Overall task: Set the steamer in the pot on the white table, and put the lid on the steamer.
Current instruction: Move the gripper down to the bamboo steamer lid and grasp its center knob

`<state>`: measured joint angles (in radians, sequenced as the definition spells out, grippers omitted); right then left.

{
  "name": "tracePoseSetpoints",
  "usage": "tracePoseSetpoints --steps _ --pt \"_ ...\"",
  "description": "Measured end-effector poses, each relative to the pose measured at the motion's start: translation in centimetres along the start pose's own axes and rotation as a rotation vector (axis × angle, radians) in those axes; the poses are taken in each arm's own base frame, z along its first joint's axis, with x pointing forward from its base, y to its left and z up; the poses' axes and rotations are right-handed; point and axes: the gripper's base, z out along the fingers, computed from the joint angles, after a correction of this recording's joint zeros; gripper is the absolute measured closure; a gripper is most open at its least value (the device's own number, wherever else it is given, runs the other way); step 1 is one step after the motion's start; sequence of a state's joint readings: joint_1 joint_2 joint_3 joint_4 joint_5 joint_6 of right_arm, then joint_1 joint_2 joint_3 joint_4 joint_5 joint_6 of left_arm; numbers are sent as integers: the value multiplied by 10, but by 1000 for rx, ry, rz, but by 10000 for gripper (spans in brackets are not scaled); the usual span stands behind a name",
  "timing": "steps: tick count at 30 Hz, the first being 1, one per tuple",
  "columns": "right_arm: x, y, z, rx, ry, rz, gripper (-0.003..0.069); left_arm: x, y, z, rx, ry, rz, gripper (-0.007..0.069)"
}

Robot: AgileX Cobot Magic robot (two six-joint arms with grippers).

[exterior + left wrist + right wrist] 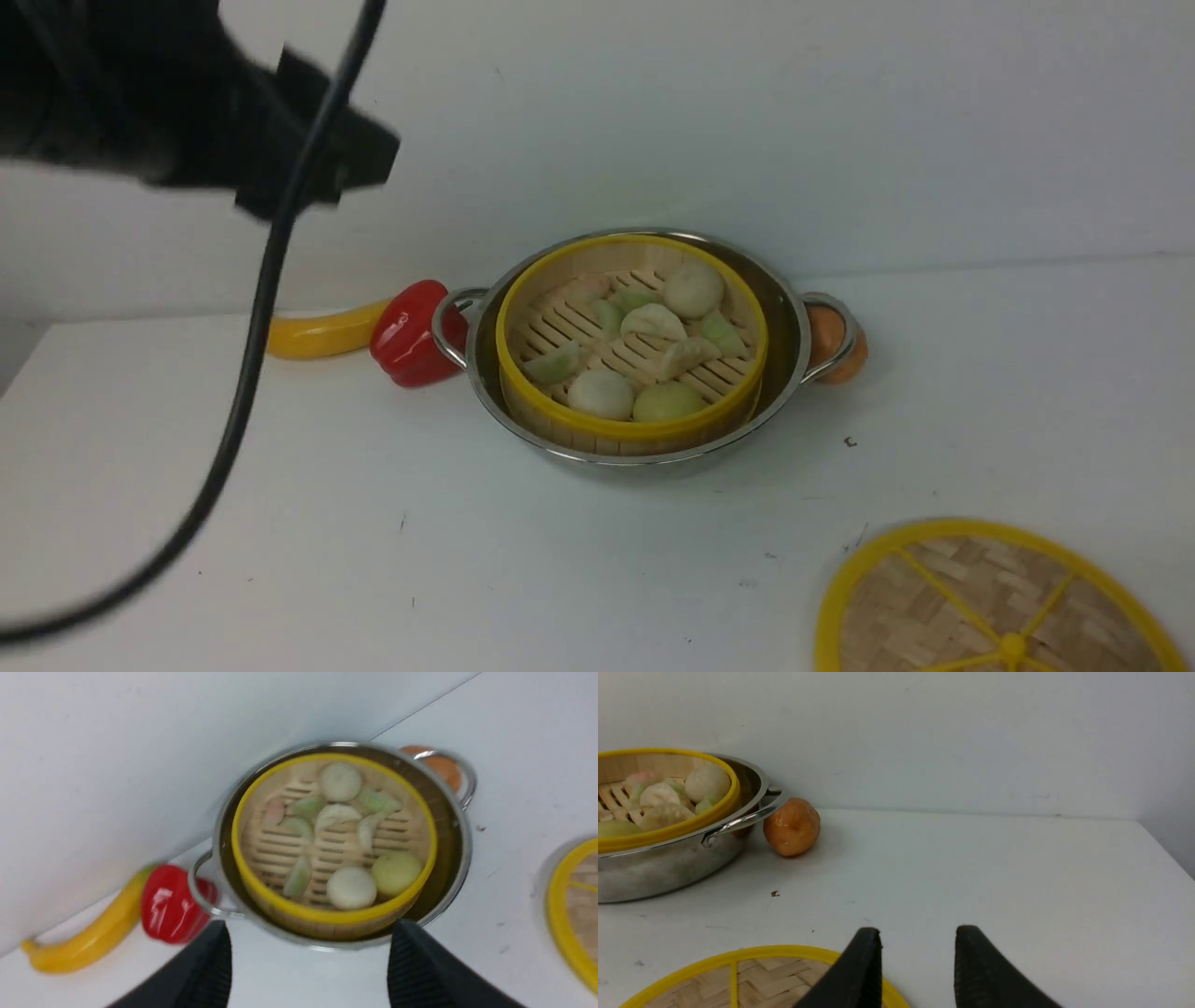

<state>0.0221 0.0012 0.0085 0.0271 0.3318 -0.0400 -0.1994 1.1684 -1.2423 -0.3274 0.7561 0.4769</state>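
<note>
Down at the front right corner of the white table [373,523] is where the next bit happens. The steamer [631,345] already sits inside the pot [789,345], dumplings and all, so I'd say half the job is done and only the lid [990,607] is left.

The lid lies flat on the table, well apart from the pot, nearer the robot and off to the right. It's a round disc, so there's no real long axis to line up with (the yellow spokes don't count). What matters is that it's face up with the knob [1013,646] pointing straight up from the middle.

The right gripper [918,933] is clearly the closer one. Its fingers are partly apart with only bare table and a bit of the lid's yellow rim showing between them, so it's holding nothing. In the right wrist view one finger overlaps the lid's yellow rim, and most of the disc lies on the pot's side of the claw. It doesn't actually touch the rim.

The left gripper [310,926] is spread wide and empty, looking at the pot from above, far from the lid.

My guess is the right arm has to shift over toward the knob.
</note>
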Motion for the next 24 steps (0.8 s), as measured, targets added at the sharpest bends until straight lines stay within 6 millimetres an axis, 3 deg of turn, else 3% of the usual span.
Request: tracePoseSetpoints --steps 8,12,18,20,24 --pt "0 0 0 0 0 -3 416 158 -13 -27 -237 -76 -165 209" --pt "0 0 0 0 0 -3 416 221 -26 -32 -321 -104 -235 209" --pt "0 0 0 0 0 -3 416 278 -42 -30 -377 -153 -234 209" --pt "0 0 0 0 0 -3 416 288 -46 -29 -382 -175 -223 209" --pt "0 0 0 0 0 -3 416 288 -50 -35 -394 -251 -195 209"
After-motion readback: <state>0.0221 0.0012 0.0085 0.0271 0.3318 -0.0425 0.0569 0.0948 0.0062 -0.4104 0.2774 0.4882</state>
